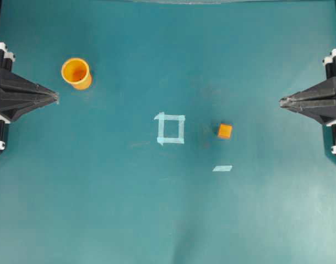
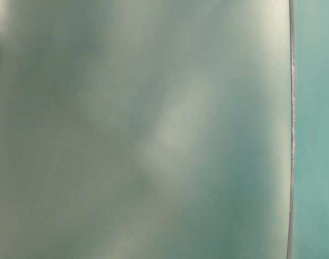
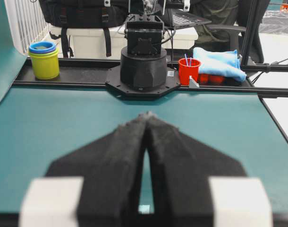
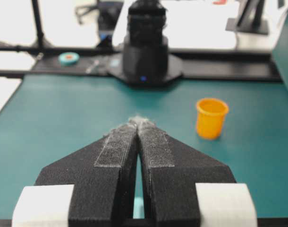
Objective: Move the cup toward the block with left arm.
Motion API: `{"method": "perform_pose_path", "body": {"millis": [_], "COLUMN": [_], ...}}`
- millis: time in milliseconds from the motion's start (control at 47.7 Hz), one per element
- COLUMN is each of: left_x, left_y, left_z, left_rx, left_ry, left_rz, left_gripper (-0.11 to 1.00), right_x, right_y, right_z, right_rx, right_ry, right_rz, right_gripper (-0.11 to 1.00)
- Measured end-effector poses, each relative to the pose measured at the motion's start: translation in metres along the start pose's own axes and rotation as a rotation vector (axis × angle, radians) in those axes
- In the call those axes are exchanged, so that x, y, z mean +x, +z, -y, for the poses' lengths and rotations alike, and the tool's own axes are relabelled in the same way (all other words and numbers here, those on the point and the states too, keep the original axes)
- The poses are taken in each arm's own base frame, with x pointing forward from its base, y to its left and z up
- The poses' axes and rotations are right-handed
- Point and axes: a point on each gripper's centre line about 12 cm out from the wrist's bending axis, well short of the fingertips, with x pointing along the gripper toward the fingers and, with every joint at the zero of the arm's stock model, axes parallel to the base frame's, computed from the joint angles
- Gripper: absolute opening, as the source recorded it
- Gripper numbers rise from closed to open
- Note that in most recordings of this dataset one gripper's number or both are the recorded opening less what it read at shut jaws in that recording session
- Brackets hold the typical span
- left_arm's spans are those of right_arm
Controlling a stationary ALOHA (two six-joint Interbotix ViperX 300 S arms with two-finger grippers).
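Note:
The orange-yellow cup point(image 1: 76, 72) stands upright at the far left of the teal table; it also shows in the right wrist view point(image 4: 212, 117). The tiny orange block point(image 1: 225, 131) sits right of centre. My left gripper point(image 1: 55, 98) is shut and empty at the left edge, just below and left of the cup; in the left wrist view point(image 3: 147, 116) its tips meet. My right gripper point(image 1: 282, 101) is shut and empty at the right edge, and it shows shut in the right wrist view point(image 4: 137, 122). The cup and block are hidden in the left wrist view.
A pale tape square outline point(image 1: 171, 128) lies at the table's middle, left of the block. A pale tape strip point(image 1: 222, 168) lies below the block. Beyond the table's edge stand a yellow cup stack point(image 3: 44, 59) and a red cup point(image 3: 189, 71). The table-level view is a blur.

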Motion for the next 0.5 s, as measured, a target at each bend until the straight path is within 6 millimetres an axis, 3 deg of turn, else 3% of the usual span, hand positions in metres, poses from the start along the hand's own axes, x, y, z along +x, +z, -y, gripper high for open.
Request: {"method": "perform_pose_path", "body": {"millis": [503], "left_x": [-0.012], "left_y": [-0.014], "left_z": [-0.024], "left_rx": [-0.02], "left_ry": [0.13], "left_rz": [-0.164], "left_gripper": [0.0], "right_x": [0.003], "right_y": [0.005], "right_z": [0.0], "right_rx": [0.0], "right_ry": [0.0], "right_rz": [-0.028], "right_gripper": [0.0]}}
